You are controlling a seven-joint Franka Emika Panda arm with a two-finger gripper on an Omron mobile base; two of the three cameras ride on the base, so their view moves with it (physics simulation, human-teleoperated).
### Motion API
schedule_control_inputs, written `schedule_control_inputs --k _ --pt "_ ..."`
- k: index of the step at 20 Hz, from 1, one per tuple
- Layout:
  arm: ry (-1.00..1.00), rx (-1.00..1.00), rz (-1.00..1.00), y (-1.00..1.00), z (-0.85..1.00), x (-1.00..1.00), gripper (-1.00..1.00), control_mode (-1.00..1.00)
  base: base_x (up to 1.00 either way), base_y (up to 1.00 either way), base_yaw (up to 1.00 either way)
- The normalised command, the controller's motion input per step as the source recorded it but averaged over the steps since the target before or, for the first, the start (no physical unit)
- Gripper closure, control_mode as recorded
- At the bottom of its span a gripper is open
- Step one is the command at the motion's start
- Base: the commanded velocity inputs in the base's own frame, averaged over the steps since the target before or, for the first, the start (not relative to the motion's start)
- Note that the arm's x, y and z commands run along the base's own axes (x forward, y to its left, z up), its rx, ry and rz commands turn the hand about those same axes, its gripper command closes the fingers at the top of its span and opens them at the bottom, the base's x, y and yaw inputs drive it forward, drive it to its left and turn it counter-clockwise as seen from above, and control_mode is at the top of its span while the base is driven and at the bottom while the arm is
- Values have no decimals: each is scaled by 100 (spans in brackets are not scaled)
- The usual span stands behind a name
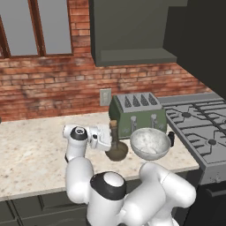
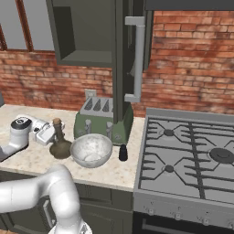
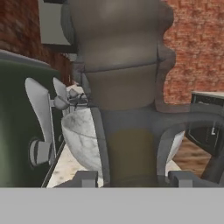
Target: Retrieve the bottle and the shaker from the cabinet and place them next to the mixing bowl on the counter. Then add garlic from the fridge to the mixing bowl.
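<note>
Gripper (image 3: 131, 179) clamped on bottle (image 1: 116, 149) at the thin neck, fingers either side of it in the hand view, body apparently resting on counter (image 1: 31, 145). Held upright, probably so it sets down without tipping. Placed just at nine o'clock of mixing bowl (image 1: 150, 143), as the task wants. Shaker (image 1: 171, 139) standing at three o'clock of the bowl. Toaster (image 1: 137, 114) at twelve o'clock behind. Counted: one bottle, one shaker, one bowl, one toaster. Cabinet (image 2: 87, 32) above, open.

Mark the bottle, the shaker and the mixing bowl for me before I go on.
bottle (image 2: 60, 149): right base view, on its squat olive-brown body.
shaker (image 2: 123, 153): right base view, on its black side.
mixing bowl (image 1: 150, 142): left base view, on its mottled whitish inside.
</note>
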Motion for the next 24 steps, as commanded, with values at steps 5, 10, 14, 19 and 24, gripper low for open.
schedule_control_inputs --k 5,10,14,19,24 --pt "-8 0 0 0 -26 17 100 -100 0 0 0" --pt "-12 -1 0 0 -33 8 100 -100 0 0 0" --pt "-13 -3 0 0 -35 2 100 -100 0 0 0" --pt "-3 -1 0 0 -6 0 100 -100 0 0 0" --pt "0 0 0 0 0 0 -100 -100 0 0 0"
